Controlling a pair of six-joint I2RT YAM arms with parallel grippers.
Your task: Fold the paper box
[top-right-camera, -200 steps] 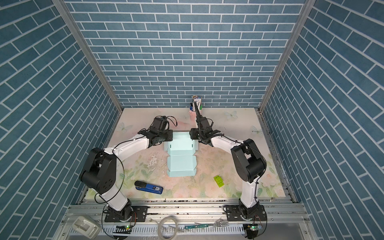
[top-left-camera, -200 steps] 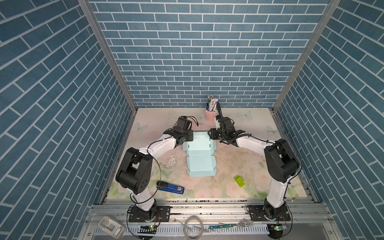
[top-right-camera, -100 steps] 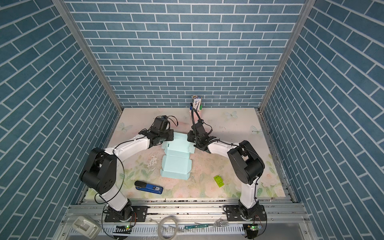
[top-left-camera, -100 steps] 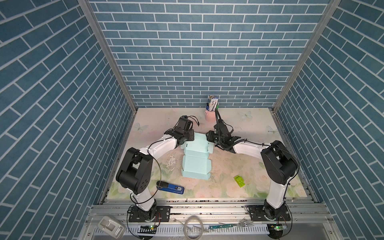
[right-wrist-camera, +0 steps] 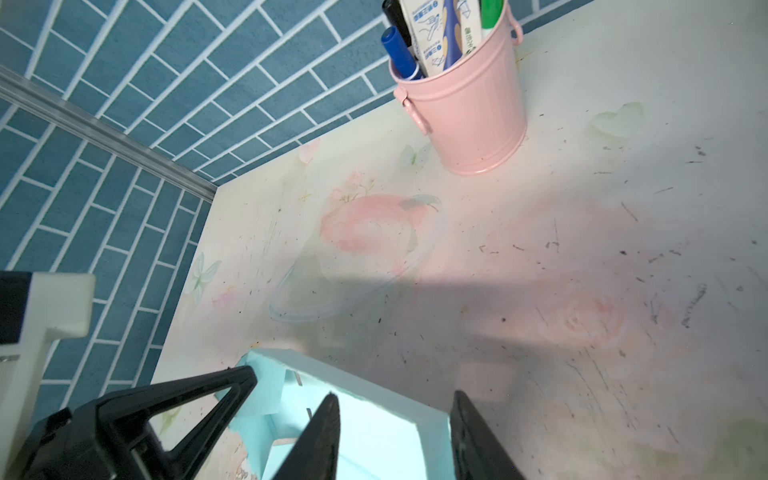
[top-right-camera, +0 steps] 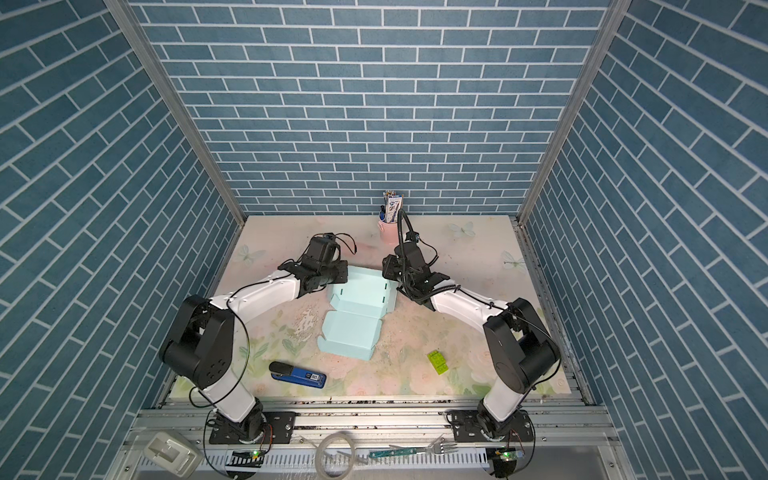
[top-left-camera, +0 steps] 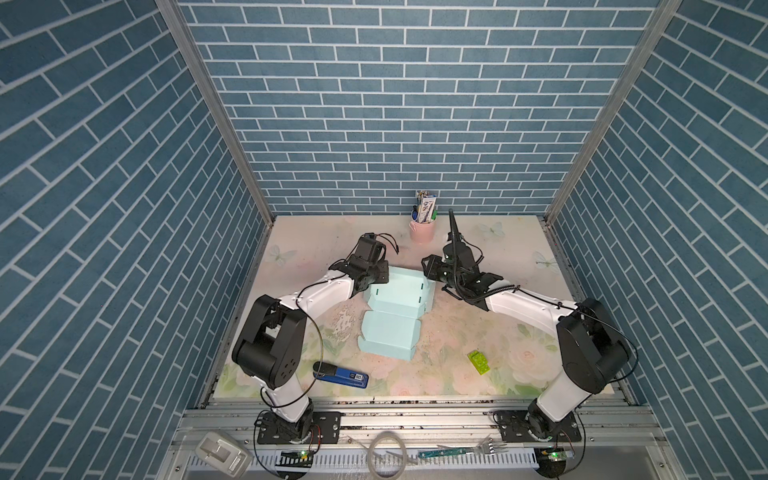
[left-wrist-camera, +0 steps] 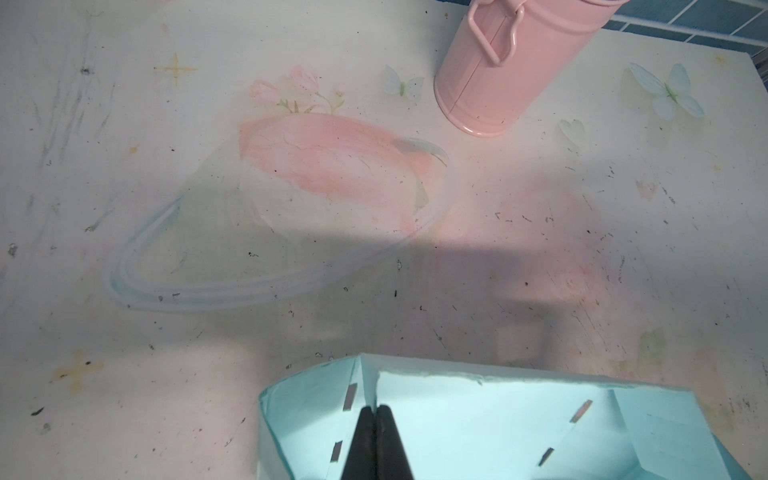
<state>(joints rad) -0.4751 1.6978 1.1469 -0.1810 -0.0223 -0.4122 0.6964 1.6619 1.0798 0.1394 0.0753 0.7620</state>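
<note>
The pale mint thin-card paper box (top-left-camera: 397,293) sits on the floral tabletop (top-left-camera: 503,259) between the arms, the left gripper (left-wrist-camera: 376,415) pinched tight on one wall and the right gripper (right-wrist-camera: 395,399) half-spread astride the opposite wall, unclamped, so a one-sided pull could skew or crumple it.

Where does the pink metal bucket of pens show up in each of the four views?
In a top view: pink metal bucket at the table's back, centre.
In a top view: same place.
Left wrist: beyond the pale mint paper box, rim cropped.
Right wrist: beyond the box, pens showing.
Shared landmark: the box.
</note>
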